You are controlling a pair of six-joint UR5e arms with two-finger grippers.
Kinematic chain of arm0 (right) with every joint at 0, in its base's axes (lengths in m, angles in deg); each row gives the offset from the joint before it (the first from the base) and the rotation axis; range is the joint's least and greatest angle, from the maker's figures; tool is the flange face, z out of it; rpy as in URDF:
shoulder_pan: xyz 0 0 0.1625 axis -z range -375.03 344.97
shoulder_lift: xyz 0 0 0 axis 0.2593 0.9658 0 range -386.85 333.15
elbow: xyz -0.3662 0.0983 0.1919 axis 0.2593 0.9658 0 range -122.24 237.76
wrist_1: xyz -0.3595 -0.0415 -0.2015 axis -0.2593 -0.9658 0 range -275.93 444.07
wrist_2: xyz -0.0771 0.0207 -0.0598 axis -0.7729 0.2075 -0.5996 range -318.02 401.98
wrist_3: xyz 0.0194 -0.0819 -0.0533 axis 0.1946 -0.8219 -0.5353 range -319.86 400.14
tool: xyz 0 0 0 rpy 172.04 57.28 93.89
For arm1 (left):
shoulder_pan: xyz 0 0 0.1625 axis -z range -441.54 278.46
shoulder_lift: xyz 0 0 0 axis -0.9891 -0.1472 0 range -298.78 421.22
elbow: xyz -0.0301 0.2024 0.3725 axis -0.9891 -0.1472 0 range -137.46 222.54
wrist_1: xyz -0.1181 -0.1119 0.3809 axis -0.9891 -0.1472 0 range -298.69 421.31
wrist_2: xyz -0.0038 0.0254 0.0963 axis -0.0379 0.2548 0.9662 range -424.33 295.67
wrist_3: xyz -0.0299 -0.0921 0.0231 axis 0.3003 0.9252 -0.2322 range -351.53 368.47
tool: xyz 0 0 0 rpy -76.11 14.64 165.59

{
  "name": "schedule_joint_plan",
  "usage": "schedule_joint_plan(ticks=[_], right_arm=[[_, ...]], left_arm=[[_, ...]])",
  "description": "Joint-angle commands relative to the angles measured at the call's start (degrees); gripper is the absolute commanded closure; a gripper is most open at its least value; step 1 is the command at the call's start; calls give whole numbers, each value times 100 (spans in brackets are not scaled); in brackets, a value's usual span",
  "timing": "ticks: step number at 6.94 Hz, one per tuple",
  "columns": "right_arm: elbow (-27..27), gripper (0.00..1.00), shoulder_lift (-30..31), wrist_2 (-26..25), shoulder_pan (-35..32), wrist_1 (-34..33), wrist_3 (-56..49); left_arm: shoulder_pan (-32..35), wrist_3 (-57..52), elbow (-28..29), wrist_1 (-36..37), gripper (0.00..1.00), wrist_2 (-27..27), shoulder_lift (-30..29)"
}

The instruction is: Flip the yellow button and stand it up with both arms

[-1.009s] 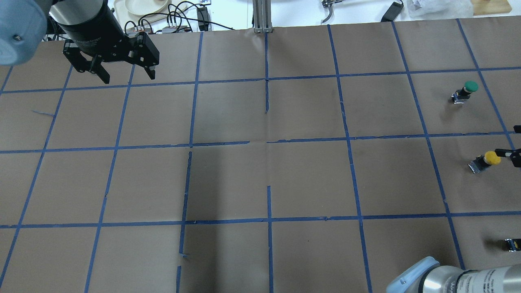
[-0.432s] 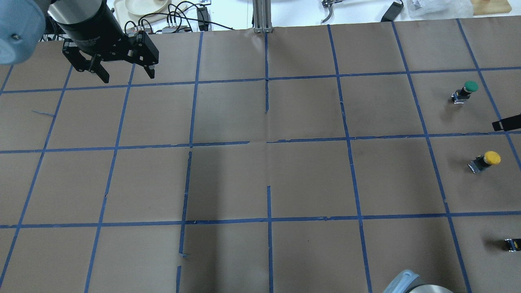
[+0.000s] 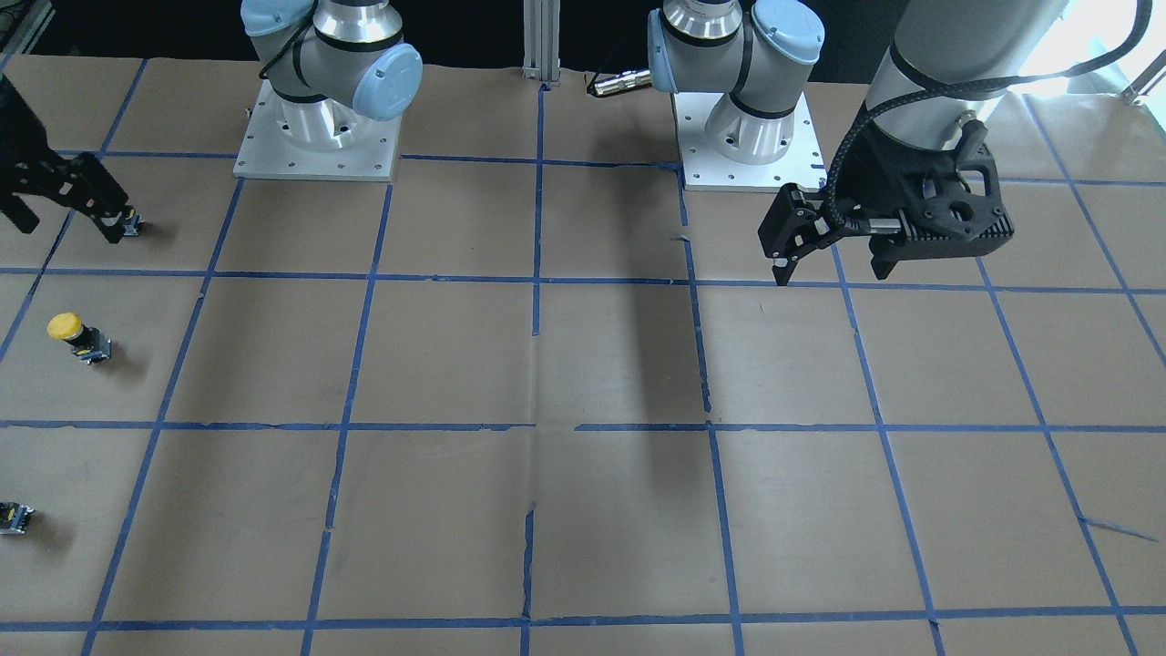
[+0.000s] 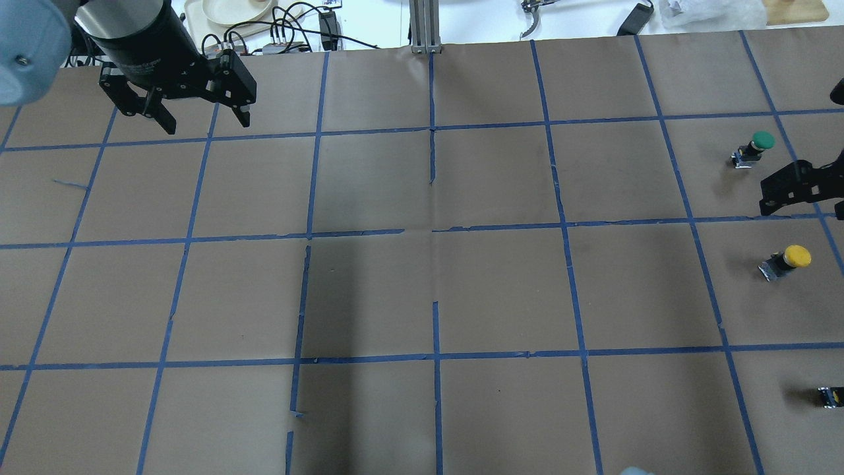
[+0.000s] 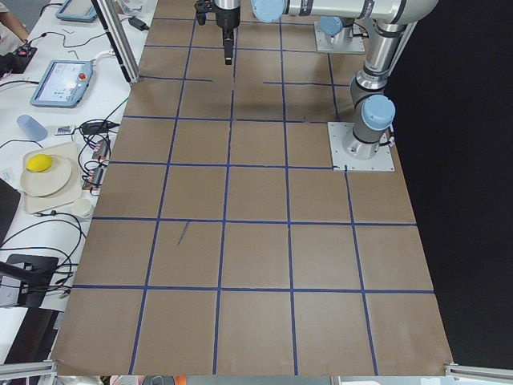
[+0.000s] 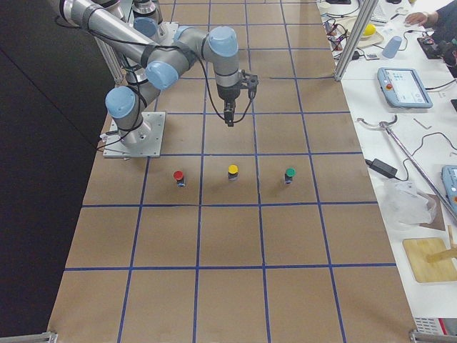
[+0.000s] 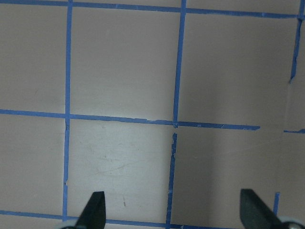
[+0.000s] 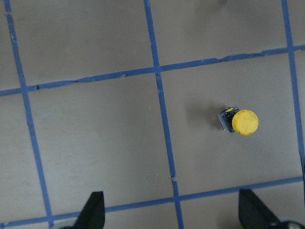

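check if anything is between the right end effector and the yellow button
Nothing visible. The right end effector hangs open over the table, whose surface is bare around the yellow button. The green button and red button stand clear on either side.

Three buttons: one red button [image 6: 178, 176], one yellow button [image 6: 233, 171], one green button [image 6: 289, 174]. Two grippers: left gripper [image 3: 832, 275], right gripper [image 8: 171, 206].

We find bare table [image 6: 228, 236] all round yellow button [image 6: 233, 171]; green button [image 6: 290, 174], red button [image 6: 178, 176] flank it in row, well apart, gaps passable.
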State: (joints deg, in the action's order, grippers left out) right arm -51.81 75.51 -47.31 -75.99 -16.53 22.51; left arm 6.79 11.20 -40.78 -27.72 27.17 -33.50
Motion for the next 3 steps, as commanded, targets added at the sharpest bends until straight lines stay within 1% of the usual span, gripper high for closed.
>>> schedule_joint_plan(ticks=[1, 2, 3], right_arm=[[802, 0, 67, -150, -790, 1425, 1905], [883, 0, -161, -281, -1247, 1376, 2452], [945, 0, -398, -674, -1843, 1202, 2702]], left_arm=[[-9, 9, 0, 0, 1, 0, 6], [-9, 0, 0, 0, 1, 0, 41], [0, 9, -9, 0, 1, 0, 41]])
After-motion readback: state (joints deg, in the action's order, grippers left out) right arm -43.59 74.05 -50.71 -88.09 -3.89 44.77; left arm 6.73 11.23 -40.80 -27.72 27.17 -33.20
